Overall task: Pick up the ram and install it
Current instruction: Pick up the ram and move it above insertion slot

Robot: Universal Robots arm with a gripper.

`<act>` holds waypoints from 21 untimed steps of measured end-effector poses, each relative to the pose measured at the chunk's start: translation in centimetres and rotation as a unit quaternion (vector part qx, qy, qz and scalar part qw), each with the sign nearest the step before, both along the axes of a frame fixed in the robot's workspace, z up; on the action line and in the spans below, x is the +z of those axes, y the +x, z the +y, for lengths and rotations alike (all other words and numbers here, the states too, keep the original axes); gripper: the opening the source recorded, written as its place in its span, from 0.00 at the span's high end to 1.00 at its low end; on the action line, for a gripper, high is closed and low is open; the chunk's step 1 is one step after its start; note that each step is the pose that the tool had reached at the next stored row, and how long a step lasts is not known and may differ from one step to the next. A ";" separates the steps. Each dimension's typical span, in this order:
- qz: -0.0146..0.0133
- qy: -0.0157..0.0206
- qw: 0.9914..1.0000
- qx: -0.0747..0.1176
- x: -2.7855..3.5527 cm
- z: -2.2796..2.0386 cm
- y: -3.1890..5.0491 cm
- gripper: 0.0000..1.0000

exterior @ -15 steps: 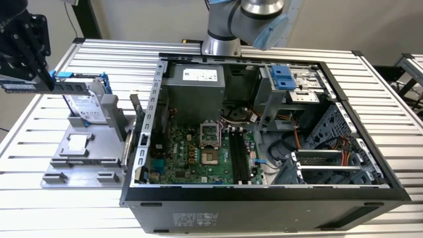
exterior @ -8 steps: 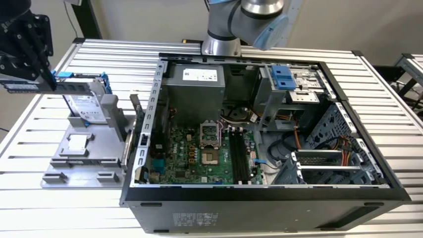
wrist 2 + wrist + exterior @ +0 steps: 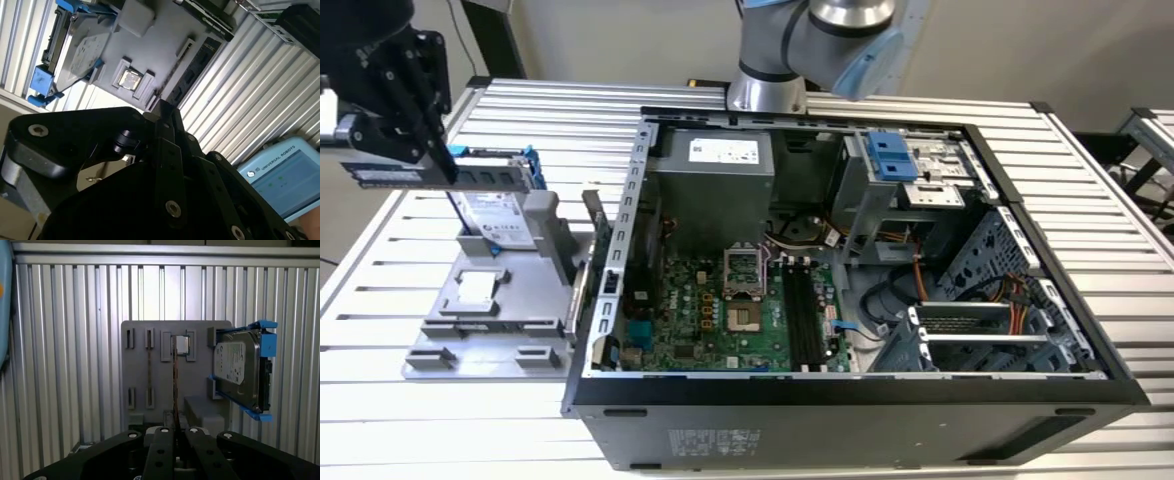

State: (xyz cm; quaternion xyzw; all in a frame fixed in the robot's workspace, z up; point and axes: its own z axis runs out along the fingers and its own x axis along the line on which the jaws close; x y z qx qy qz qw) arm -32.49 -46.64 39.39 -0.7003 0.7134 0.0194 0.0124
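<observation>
Black gripper (image 3: 400,160) at the exterior view's upper left is clenched on the ram (image 3: 374,178), holding it above the grey holder (image 3: 494,310) on the worktop (image 3: 400,420). You see the ram edge-on in the first wrist view (image 3: 175,385), with the hard drive (image 3: 240,370) beside it.

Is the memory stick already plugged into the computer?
No, the claw holds the ram in the air above the grey holder, outside the computer case, at the exterior view's left.
</observation>
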 end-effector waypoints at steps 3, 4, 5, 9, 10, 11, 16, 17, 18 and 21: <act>0.000 0.000 1.000 0.000 0.00 0.00 0.84 1.00; 0.001 0.000 1.000 0.000 0.00 0.00 1.11 1.00; 0.001 0.000 1.000 0.000 0.00 0.00 1.42 1.00; 0.002 0.000 1.000 0.000 0.00 0.00 2.80 1.00; 0.002 0.000 1.000 0.000 0.00 0.00 3.18 1.00; 0.003 0.000 1.000 0.000 0.00 0.00 3.55 1.00; 0.004 0.000 1.000 0.000 0.00 0.00 5.29 1.00; 0.005 0.000 1.000 0.000 0.00 0.00 5.60 1.00; 0.005 0.000 1.000 0.000 0.00 0.00 5.95 1.00; 0.005 0.000 1.000 0.001 0.00 0.00 6.78 1.00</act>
